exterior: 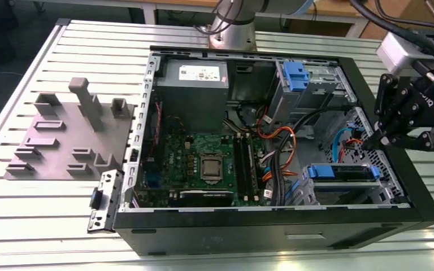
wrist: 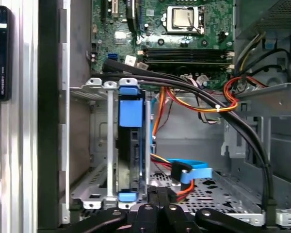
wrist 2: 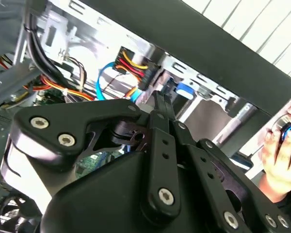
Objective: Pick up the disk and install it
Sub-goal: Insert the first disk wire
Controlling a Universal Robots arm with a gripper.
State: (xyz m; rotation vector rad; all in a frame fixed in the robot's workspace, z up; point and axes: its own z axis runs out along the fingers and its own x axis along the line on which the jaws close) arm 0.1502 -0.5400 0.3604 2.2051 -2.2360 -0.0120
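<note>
The computer case (exterior: 398,186) lies open on the slatted table (exterior: 43,214). The disk (exterior: 343,171) sits in the lower drive cage near the case's front corner, at the exterior view's right. Its blue carrier frame faces the open side, and in the exterior view this blue edge runs across from left to right. In the first wrist view the disk (wrist: 130,145) stands on its narrow edge between the metal rails of the cage, and its long axis goes from the gripper's side toward the motherboard (wrist: 184,43). The disk's own label is not visible from these angles.

The gripper (exterior: 372,144) hangs just above the case edge beside the cage. In both wrist views its fingertips (wrist 2: 160,99) are pressed together with nothing between them, and they (wrist: 160,194) are close to the end of the disk but apart from it.

I count two blue carriers in the exterior view: the disk's one and a second blue carrier (exterior: 296,76) in the upper bay. There is one power supply (exterior: 194,76) with one white sticker; its print is too small to read. One processor socket (exterior: 212,167) is on the board. One blue flat cable (wrist: 194,174) lies near the disk. One grey fixture plate (exterior: 59,141) rests on the table beside the case. One hand of a person (wrist 2: 281,155) shows in the second wrist view
</note>
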